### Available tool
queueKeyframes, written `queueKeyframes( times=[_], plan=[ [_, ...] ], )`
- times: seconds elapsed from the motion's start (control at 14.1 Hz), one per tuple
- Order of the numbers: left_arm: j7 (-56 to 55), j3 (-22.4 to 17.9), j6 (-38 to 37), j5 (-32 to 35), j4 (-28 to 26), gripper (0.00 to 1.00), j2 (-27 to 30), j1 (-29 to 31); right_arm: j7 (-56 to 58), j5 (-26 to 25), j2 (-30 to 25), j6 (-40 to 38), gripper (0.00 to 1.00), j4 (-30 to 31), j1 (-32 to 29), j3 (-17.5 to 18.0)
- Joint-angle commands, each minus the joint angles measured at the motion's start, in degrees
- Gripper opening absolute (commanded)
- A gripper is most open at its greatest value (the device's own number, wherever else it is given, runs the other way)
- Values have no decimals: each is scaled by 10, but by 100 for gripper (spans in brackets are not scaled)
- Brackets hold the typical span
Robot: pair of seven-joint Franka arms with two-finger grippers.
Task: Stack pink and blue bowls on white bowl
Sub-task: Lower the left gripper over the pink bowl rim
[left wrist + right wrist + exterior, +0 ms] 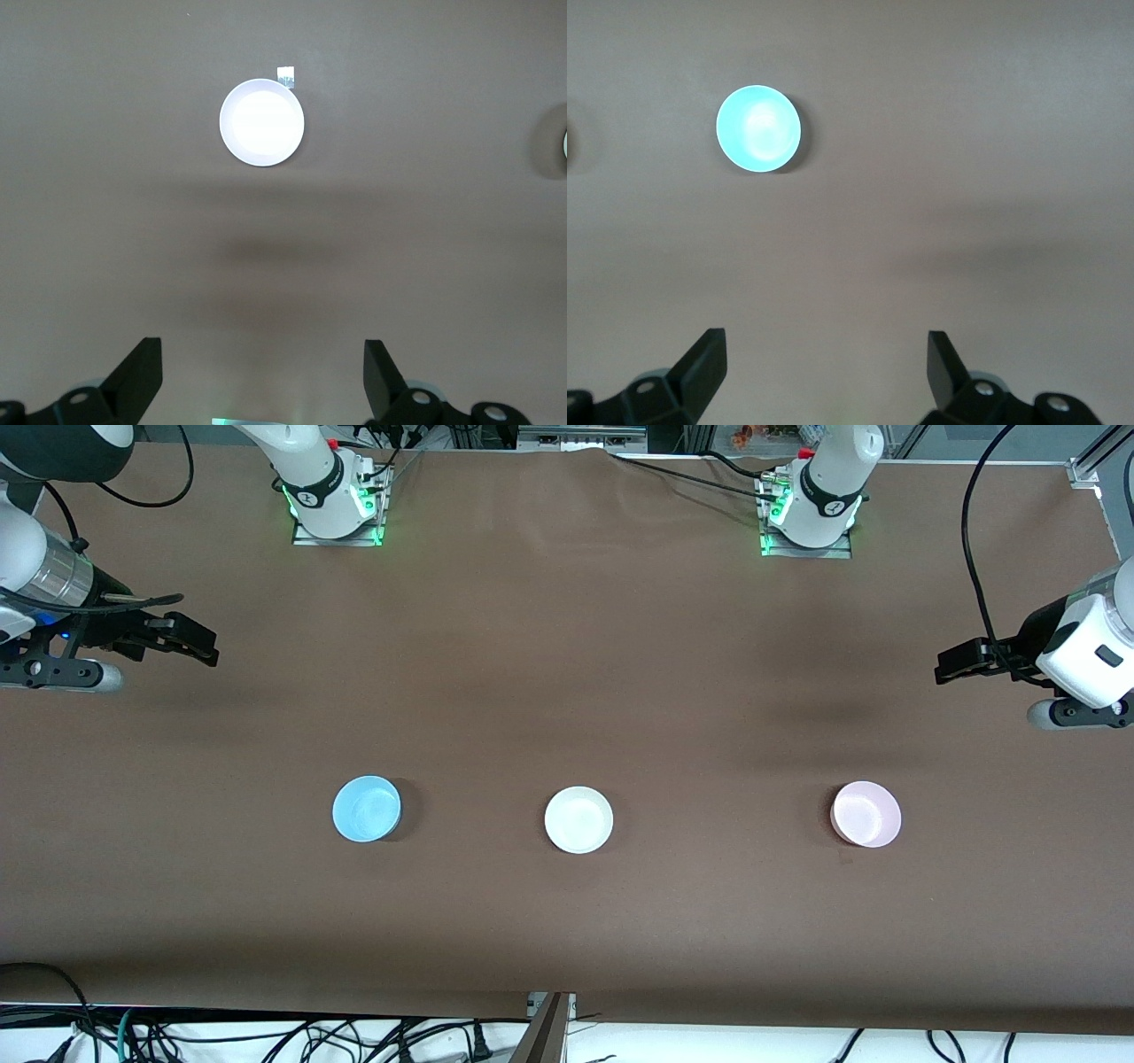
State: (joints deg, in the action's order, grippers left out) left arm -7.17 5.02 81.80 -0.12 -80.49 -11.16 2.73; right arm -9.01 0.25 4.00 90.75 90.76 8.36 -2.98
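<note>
Three small bowls stand in a row on the brown table. The blue bowl [366,808] is toward the right arm's end, the white bowl [578,819] in the middle, and the pink bowl [866,813] toward the left arm's end. My right gripper [205,648] hangs open and empty over bare table at its own end; its wrist view shows the blue bowl [758,128] well apart from the gripper [826,336]. My left gripper [946,668] hangs open and empty at the other end. In its wrist view the pink bowl [262,122] looks almost white, far from the gripper [261,345].
The two arm bases [337,500] [811,514] stand along the table edge farthest from the front camera. Cables [266,1036] lie below the table edge nearest that camera. A small tag [285,78] lies on the cloth beside the pink bowl.
</note>
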Motion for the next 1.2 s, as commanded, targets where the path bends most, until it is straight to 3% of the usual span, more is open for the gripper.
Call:
queueKeyframes(
  times=[0.0,0.21,0.42,0.78,1.13],
  plan=[
    [7,-3,-8,-5,9,100,1,-2,-2,-1,0,-1,100,-6,-5,4],
    [9,-5,-6,-6,7,100,-8,4,-2,-1,0,0,100,-7,-5,4],
    [29,-32,17,-9,-8,100,-33,9,-2,-1,0,0,100,-7,-6,3],
    [50,-63,177,-11,-101,100,-98,8,-2,0,0,0,100,-7,-6,3],
    [82,-63,431,-13,-257,100,-133,8,-2,5,0,3,100,-7,-6,3]
  ],
)
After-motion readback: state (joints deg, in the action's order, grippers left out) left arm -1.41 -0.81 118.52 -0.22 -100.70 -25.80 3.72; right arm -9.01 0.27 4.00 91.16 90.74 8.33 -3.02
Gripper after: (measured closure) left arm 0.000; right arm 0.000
